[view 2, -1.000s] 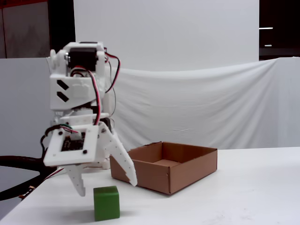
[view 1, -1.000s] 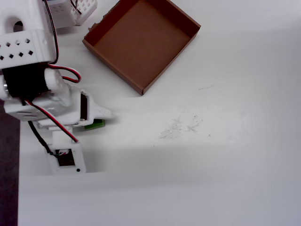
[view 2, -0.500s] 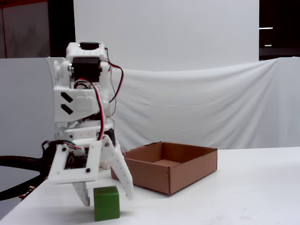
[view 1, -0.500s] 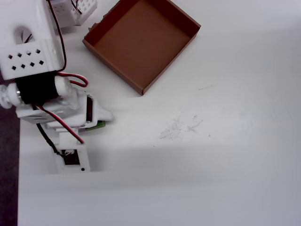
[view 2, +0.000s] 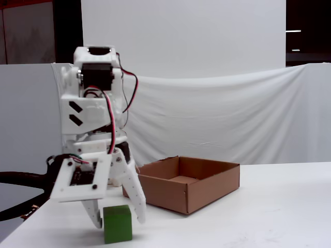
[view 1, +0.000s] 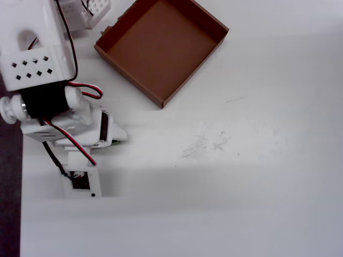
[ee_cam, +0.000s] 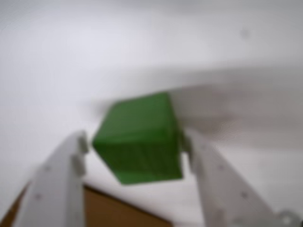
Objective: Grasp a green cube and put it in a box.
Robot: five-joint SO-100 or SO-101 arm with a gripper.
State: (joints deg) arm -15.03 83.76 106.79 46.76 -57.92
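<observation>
The green cube [view 2: 118,223] rests on the white table near its left edge, a little in front of the box [view 2: 207,194]. My gripper [view 2: 119,221] is open and lowered over the cube, one white finger on each side. In the blurred wrist view the cube [ee_cam: 139,137] fills the space between the fingers of the gripper [ee_cam: 134,142]; the right finger looks close against it and a small gap shows on the left. A brown corner of the box [ee_cam: 109,213] shows below. From overhead the arm hides nearly all of the cube [view 1: 114,143]; the box [view 1: 161,45] is empty.
White perforated robot parts [view 1: 88,10] sit at the top left beside the box. The table's left edge [view 1: 19,203] runs close to the arm, with dark floor beyond. Faint scuff marks [view 1: 206,143] lie mid-table. A white cloth [view 2: 232,119] hangs behind.
The gripper has come down and shifted slightly, from above and behind the cube to straddling it. The cube and the box have not moved.
</observation>
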